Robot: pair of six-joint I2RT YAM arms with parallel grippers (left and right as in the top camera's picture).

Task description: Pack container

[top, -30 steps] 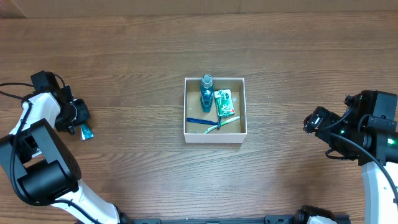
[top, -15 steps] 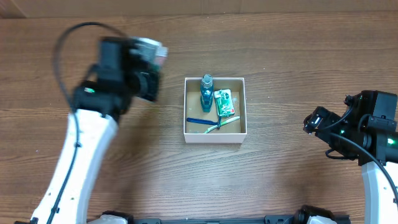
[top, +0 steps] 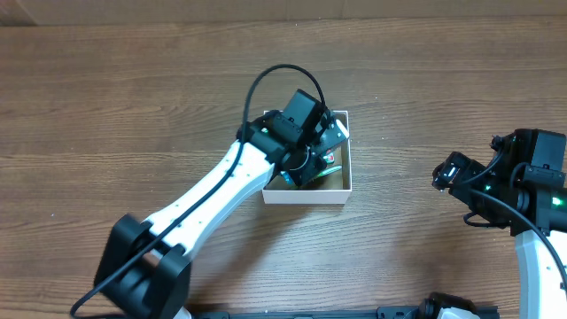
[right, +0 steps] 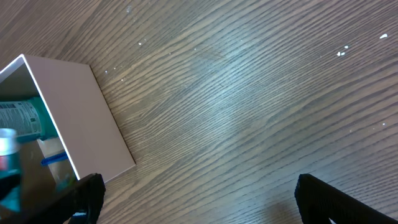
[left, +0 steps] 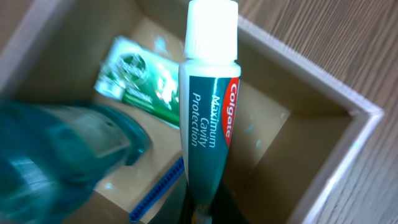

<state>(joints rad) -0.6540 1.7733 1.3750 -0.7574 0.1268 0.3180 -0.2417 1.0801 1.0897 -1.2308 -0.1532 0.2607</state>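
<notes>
Toothpaste is being carried by the left arm: a tube (left: 208, 118) with a white cap is pinched at its tail by the left gripper (left: 202, 208), whose fingers are seen pressed against the tube at the bottom edge of the left wrist view. The container (top: 306, 197) is found at the centre of the overhead view, on the table (top: 133, 89), and is largely covered there by the left arm, which is stretched from the lower left of the frame over the box.

In the left wrist view the tube's long axis is seen running almost straight up the frame, tail at the bottom and cap at the top. The cap is overlaid on the line of the container's rim (left: 348, 109). How high the tube is held above the floor cannot be told.

Below the tube, a green packet (left: 146, 84) is seen at upper left, a blurred teal bottle (left: 62, 155) at lower left, and a blue razor (left: 158, 193) at the bottom. Bare brown floor is left to the right of the tube, toward the corner at the right of the frame.

It is judged that the tube should be lowered and its cap drawn inside the wall before it is released, so that it is not left straddling the rim.

The right gripper (right: 205, 199) is held well apart from the container, at the right of the overhead view, with its fingers spread and nothing between them. The left arm is plainly the nearer one.
</notes>
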